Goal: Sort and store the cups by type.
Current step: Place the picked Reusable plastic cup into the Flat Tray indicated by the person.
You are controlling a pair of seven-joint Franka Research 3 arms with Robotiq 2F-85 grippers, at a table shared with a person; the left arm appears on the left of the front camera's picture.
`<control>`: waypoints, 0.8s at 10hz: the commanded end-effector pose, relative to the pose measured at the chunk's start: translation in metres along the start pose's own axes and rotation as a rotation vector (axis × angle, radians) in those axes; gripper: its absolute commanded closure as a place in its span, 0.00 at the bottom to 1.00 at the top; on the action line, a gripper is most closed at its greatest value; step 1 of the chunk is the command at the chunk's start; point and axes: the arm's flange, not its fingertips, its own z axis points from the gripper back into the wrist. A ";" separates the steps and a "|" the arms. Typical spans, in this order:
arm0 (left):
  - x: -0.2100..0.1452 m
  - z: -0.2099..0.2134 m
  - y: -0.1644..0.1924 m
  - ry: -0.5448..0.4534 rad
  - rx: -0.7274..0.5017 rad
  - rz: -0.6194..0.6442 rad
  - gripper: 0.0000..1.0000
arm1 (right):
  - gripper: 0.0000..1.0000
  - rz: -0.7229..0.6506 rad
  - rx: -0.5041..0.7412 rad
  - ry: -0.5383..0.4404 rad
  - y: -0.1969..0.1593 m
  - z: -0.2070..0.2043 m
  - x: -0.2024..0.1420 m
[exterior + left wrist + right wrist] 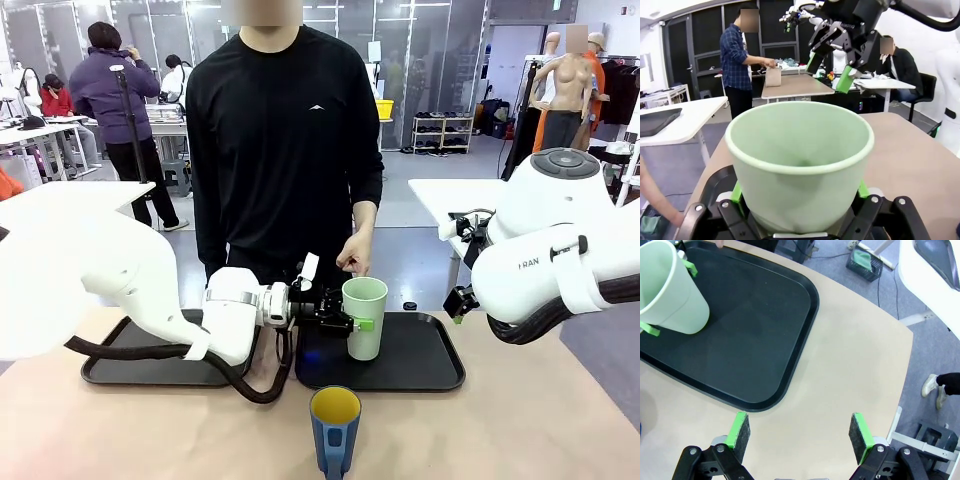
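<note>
Gripped mint tumbler (365, 315) upright with left gripper (345, 322) over black tray (430, 372), probably for placing. Held right gripper (800, 432) wide open, empty. Saw blue mug (335, 432) at six o'clock.

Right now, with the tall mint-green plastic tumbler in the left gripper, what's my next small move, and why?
Probably ease the left gripper straight down a touch before any release. Its green pads clasp the tall mint-green plastic tumbler upright, base at or just above the black tray; I cannot tell whether it touches, and opening now might tip it.
</note>
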 end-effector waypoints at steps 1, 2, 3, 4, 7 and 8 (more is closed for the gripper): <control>-0.004 -0.005 0.011 -0.008 0.031 0.032 0.10 | 0.00 0.005 -0.013 0.002 -0.001 0.000 0.000; -0.006 -0.005 0.011 -0.007 0.032 0.034 0.10 | 0.00 0.005 -0.013 0.002 -0.001 0.000 0.000; -0.009 -0.003 0.012 -0.005 0.036 0.037 0.10 | 0.00 0.005 -0.013 0.002 -0.001 0.000 0.000; -0.011 -0.003 0.011 -0.003 0.036 0.042 0.10 | 0.00 0.005 -0.013 0.002 -0.001 0.000 0.000; -0.016 -0.002 0.010 0.007 0.039 0.055 0.10 | 0.00 0.005 -0.013 0.002 -0.001 0.000 0.000; -0.016 -0.001 0.010 0.012 0.043 0.062 0.00 | 0.00 0.005 -0.013 0.002 -0.001 0.000 0.000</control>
